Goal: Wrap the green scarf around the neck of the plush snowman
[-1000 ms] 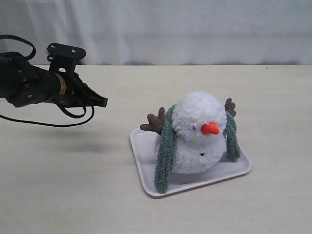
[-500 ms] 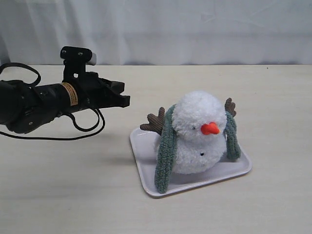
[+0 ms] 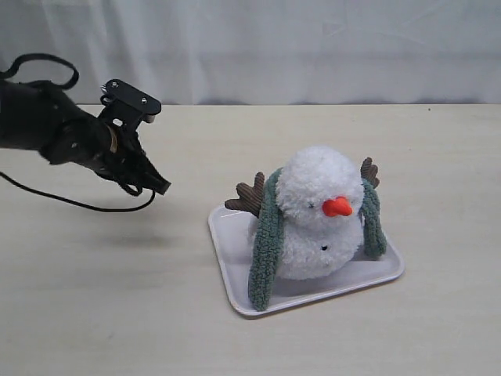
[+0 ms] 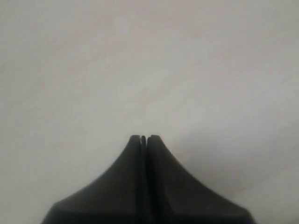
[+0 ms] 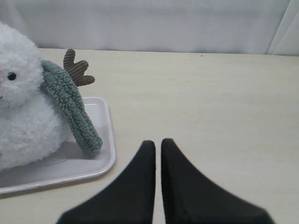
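The plush snowman [image 3: 319,215] sits upright on a white tray [image 3: 227,235], orange nose facing the front. The green scarf [image 3: 268,239] lies over the back of its neck, one end hanging down each side; the longer end reaches the tray's front rim, the other end [image 5: 70,105] rests on the tray. My left gripper [image 3: 162,188] hovers over bare table left of the tray, tilted down, jaws shut and empty [image 4: 144,138]. My right gripper [image 5: 158,143] is shut with nothing in it, apart from the tray; it is out of the exterior view.
A pale curtain [image 3: 274,47] closes off the back of the table. The beige tabletop [image 3: 117,298] stretches left of and in front of the tray. The left arm's black cable [image 3: 70,202] trails over the table at the left.
The left gripper swung out toward the tray half a second ago, then drew back left and tilted downward. Snowman, scarf and tray have not moved.
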Controlling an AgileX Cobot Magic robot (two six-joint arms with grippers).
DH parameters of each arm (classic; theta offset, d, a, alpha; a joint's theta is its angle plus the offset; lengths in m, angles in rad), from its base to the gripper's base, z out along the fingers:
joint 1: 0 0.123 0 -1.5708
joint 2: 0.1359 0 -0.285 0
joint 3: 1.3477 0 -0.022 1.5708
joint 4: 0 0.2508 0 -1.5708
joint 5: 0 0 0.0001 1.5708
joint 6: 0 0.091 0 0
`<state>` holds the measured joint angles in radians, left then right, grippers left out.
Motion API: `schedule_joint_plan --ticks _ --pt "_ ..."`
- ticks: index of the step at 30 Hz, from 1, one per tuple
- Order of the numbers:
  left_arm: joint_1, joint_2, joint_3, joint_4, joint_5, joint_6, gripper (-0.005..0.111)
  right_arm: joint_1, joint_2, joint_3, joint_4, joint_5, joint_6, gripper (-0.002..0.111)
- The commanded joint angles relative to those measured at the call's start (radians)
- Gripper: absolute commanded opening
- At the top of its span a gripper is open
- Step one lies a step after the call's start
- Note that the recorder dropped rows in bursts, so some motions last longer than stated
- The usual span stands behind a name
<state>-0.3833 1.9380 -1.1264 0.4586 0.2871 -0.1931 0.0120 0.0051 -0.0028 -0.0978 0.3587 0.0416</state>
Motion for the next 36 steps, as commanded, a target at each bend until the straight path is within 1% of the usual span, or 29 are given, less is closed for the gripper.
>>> schedule_joint_plan --ticks 1,3,4,5,8,11,18,22,26,31,36 --pt "0.031 0.049 -0.139 -0.694 0.327 0.678 0.0 0.002 -0.005 0.003 0.003 -0.009 -0.003 0.004" --pt "0.057 0.057 -0.162 -0.97 0.392 0.897 0.0 0.002 -0.005 0.003 0.003 -0.009 -0.003 0.004" --pt "0.068 0.057 -0.164 -1.05 0.39 0.945 0.0 0.002 -0.005 0.003 0.003 -0.009 -0.003 0.004" --pt "0.07 0.057 -0.164 -1.074 0.38 0.955 0.0 0.002 -0.005 0.003 0.003 -0.009 -0.003 0.004" --pt "0.065 0.061 -0.164 -1.065 0.351 0.947 0.0 0.002 -0.005 0.003 0.003 -0.009 -0.003 0.004" --pt "0.044 0.077 -0.164 -1.067 0.333 0.947 0.0 0.002 -0.005 0.003 0.003 -0.009 -0.003 0.004" --pt "-0.027 0.139 -0.164 -1.092 0.184 0.96 0.0 0.002 -0.005 0.003 0.003 -0.009 -0.003 0.004" --pt "-0.072 0.159 -0.164 -1.191 0.159 1.038 0.0 0.002 -0.005 0.003 0.003 -0.009 -0.003 0.004" --pt "-0.083 0.175 -0.164 -1.265 0.151 1.056 0.0 0.002 -0.005 0.003 0.003 -0.009 -0.003 0.004" --pt "-0.083 0.215 -0.164 -1.325 0.188 1.056 0.0 0.002 -0.005 0.003 0.003 -0.009 -0.003 0.004" --pt "-0.083 0.264 -0.164 -1.361 0.134 1.052 0.0 0.002 -0.005 0.003 0.003 -0.009 -0.003 0.004"
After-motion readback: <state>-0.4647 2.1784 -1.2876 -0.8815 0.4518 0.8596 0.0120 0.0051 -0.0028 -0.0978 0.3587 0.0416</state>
